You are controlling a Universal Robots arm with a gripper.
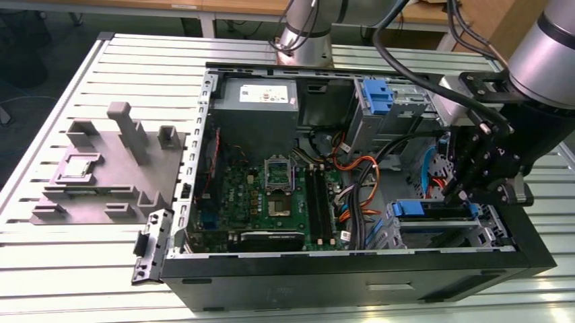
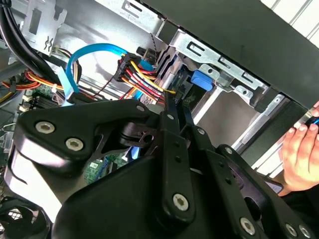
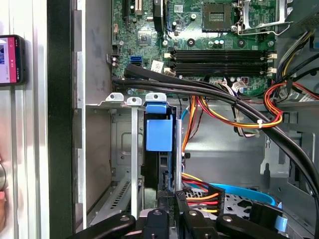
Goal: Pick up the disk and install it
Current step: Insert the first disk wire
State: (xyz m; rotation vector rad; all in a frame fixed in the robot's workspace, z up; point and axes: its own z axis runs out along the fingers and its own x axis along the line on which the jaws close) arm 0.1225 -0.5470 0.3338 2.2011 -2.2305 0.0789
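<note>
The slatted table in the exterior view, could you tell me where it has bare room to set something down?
Bare slats lie on the table in front of the grey holder block, and behind it toward the far edge. Inside the computer case, cables and the gripper crowd everything.

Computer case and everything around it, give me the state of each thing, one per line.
computer case: lying on its side, open, motherboard exposed
disk: standing on edge in the drive bay slot
gripper: lowered into the case over the drive bay
grey holder block: on the table beside the case
phone: screen lit
</note>
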